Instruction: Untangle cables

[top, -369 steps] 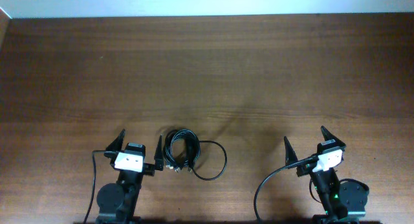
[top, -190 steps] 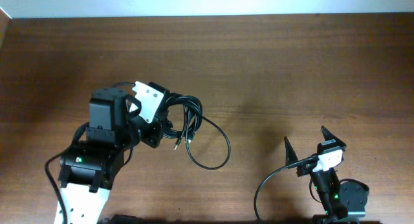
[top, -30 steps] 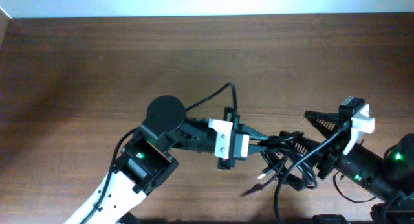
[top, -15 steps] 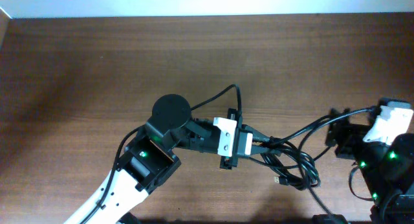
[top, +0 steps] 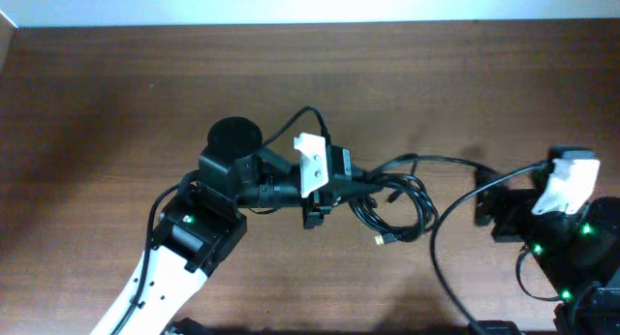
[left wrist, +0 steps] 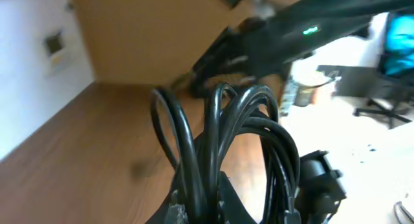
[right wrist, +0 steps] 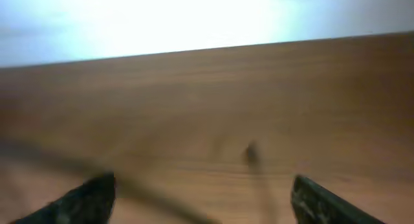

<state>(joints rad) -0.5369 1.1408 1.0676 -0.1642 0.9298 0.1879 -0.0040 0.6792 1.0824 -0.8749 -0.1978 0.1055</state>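
The cables (top: 392,201) are a bundle of thin black loops hanging at the table's middle, with a small plug end (top: 381,240) dangling below. My left gripper (top: 351,187) is shut on the bundle's left side. In the left wrist view the loops (left wrist: 223,130) rise straight out of the closed left gripper (left wrist: 200,210). One strand (top: 426,161) arcs rightward toward the right arm. My right gripper (top: 492,211) stands to the right of the bundle, apart from it. Its fingers are spread wide in the right wrist view (right wrist: 204,182), with a blurred dark strand over the wood between them.
The right arm's own thick black cable (top: 436,253) curves down to the front edge between the bundle and that arm. The wooden table (top: 310,83) stretches far and left. A pale wall edge (top: 310,6) runs along the far side.
The right gripper, which was at the bundle a second ago, has drawn back to the right. The left gripper has carried the cables left and toward the far side.
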